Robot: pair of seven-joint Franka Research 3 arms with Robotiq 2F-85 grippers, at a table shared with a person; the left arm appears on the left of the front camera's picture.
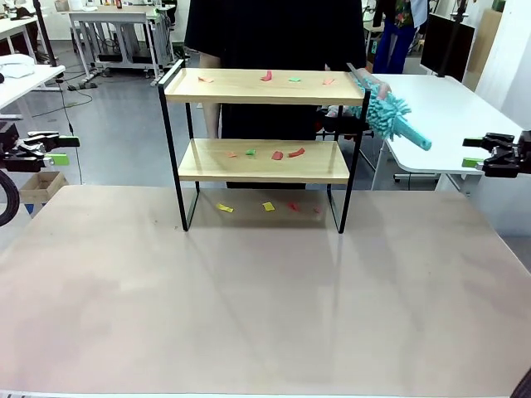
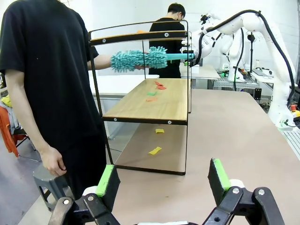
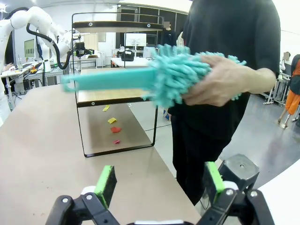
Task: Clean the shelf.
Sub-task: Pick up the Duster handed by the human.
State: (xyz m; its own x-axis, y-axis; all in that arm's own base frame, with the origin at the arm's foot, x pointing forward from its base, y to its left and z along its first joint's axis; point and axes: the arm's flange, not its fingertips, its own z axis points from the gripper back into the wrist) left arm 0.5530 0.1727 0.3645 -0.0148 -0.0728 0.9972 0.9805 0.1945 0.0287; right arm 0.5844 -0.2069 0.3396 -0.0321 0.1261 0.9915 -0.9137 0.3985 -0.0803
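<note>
The shelf (image 1: 259,162) stands at the table's far middle, two light boards in a black frame; it also appears as the shelf (image 2: 150,101) and the shelf (image 3: 112,96) in the wrist views. Small paper scraps (image 1: 277,155) lie on both boards and on the table under it. Behind it a person's hand (image 3: 220,84) holds a teal duster (image 1: 390,116) by its fluffy head, with the handle (image 3: 112,79) pointing out over the table. My left gripper (image 1: 60,149) (image 2: 161,178) hangs open far left. Far right, my right gripper (image 1: 471,152) (image 3: 159,180) is open, short of the handle.
The person in black (image 2: 47,70) stands close behind the shelf. A white side table (image 1: 448,116) lies to the right behind my right gripper. The wide beige tabletop (image 1: 265,298) in front of the shelf is bare. A grey stool (image 3: 241,171) stands beside the table edge.
</note>
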